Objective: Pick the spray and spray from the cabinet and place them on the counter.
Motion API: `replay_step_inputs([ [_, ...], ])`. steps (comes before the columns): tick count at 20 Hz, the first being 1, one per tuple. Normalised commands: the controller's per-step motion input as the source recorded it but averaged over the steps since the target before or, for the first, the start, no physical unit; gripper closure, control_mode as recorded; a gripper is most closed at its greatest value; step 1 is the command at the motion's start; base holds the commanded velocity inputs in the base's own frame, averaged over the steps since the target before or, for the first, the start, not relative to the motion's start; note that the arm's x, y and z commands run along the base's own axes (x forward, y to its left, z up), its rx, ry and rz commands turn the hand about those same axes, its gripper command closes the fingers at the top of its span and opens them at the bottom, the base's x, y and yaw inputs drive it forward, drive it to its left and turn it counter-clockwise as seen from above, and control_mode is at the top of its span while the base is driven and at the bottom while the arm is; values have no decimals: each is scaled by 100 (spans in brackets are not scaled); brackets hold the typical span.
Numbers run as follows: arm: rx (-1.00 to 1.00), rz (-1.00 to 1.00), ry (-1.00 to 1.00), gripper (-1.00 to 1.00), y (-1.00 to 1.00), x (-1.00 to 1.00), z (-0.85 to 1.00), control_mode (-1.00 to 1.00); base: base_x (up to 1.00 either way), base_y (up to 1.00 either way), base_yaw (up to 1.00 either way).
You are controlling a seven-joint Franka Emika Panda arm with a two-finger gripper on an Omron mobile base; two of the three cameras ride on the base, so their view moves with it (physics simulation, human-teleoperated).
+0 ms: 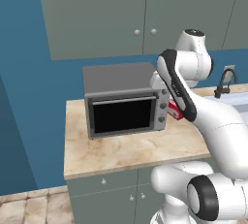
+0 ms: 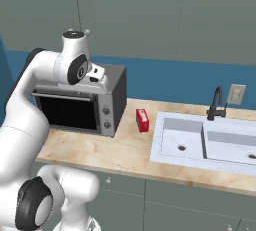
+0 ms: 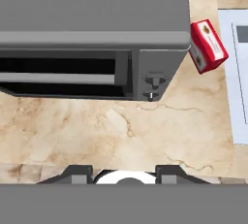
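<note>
The cabinet (image 1: 97,19) (image 2: 150,15) hangs on the wall above the counter with its grey-green doors shut. The sprays are hidden from view. My gripper (image 3: 123,173) is open with nothing between its fingers. It looks straight down on the beige marbled counter (image 3: 121,131) (image 1: 126,150) (image 2: 120,150), just in front of the toaster oven. In the right base view the hand sits high, level with the oven's top front edge and well below the cabinet doors.
A grey toaster oven (image 1: 123,97) (image 2: 80,105) (image 3: 92,24) stands on the counter under the cabinet. A flat red box (image 1: 174,111) (image 2: 142,120) (image 3: 207,46) stands to its right. Further right are the pale sink (image 2: 205,142) and a dark faucet (image 2: 216,104).
</note>
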Motion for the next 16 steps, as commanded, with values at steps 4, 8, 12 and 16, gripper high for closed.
replay_step_inputs([
  [4,0,0,-1,-100,0,-3,0,-100,0,0,0],
  [8,2,0,-5,-100,0,-8,1,-100,0,0,0],
  [12,6,0,-7,-100,0,-11,8,-100,0,0,0],
  [16,6,0,-10,-100,0,-13,11,-100,0,0,0],
])
